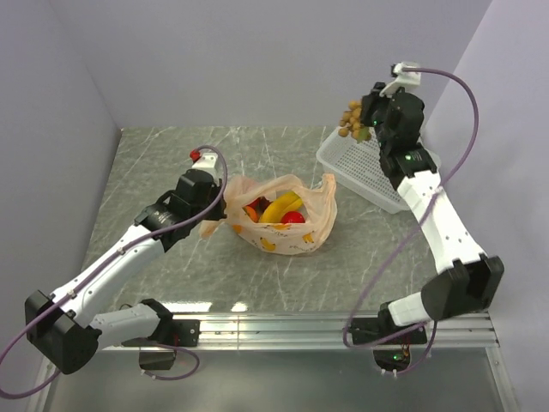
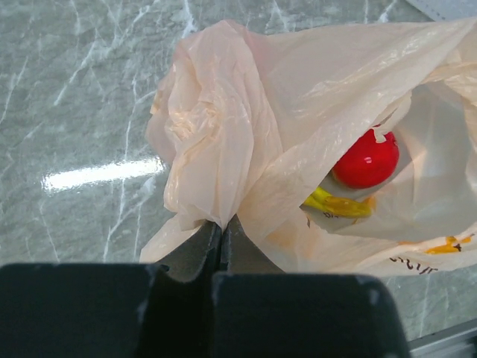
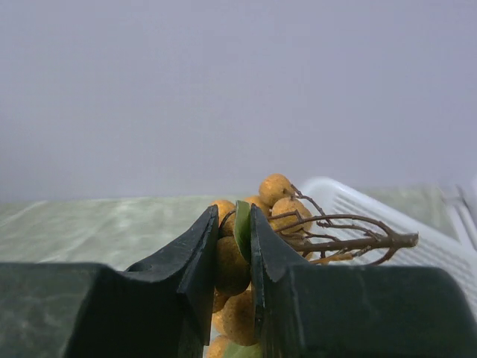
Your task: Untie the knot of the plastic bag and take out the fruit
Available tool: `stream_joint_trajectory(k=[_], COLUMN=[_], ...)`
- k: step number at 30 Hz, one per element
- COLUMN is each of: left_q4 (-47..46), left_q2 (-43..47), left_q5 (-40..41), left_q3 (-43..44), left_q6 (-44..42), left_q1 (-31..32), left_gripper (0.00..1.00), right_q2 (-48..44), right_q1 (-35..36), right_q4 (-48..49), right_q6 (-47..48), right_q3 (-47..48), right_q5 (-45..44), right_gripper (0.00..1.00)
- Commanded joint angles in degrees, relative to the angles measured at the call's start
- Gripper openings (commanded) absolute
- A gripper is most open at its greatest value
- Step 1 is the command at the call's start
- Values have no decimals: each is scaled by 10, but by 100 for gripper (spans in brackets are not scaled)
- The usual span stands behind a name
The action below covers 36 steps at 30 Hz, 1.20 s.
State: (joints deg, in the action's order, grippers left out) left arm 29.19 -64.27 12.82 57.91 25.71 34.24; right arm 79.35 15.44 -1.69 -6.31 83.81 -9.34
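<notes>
White perforated basket at far-right of grey marble table.

Lab cell: plain walls, aluminium rail.

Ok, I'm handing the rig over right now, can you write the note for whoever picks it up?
Left gripper: shut on the left rim of the plastic bag, which sits on the table.
Right gripper: shut on the bunch of small tan fruit, raised by the far-left corner of the white basket.
Done: no knot shows, the bag mouth is open, the bunch is out.
Left: release the bunch, presumably into the basket, then take out the banana, the red apple and anything else inside.
</notes>
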Motion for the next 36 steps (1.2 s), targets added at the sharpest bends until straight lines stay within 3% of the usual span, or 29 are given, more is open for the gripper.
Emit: stream_joint_trajectory(k=[1,5,8,9,12,17,20,24,27,31,36], left_q4=[-47,-50,-53,-54,-57,-61,-63,-67,-70,-72,-75], left_q2=[32,31,34,34,32,27,24,23,23,23,20], left_q5=[-28,-58,-66,-72,-93,-119,-124,-135,-139,-138,-142], left_q3=[-17,-31,-42,-42,-45,-46,-48,-49,-51,-53,-54], left_q6=[-17,-15,-12,-11,-11,-8,-8,-9,-9,-11,-9], left_q1=[-10,-21,-25,-28,-34,-50,-57,-65,-69,-72,-73], left_gripper=[1,1,1,0,1,0,1,0,0,0,0], right_q2=[48,140,183,189,173,53,-26,-93,-109,-102,-49], right_q1=[-72,-130,-147,-148,-141,-72,-5,140,203,299,348], right_q4=[12,16,15,-7,-38,-60,-59,-44,-41,-17,-1], right_q6=[-62,-86,-96,-93,-87,-65,-31,0,6,9,-45], right_q3=[-20,-1,14,20,22,-39,-83,-135,-153,-214,-290], right_q5=[-25,-23,-51,-69,-68,-30,5,52,71,54,43], right_gripper=[0,0,45,71,88,86,75,44,35,34,33])
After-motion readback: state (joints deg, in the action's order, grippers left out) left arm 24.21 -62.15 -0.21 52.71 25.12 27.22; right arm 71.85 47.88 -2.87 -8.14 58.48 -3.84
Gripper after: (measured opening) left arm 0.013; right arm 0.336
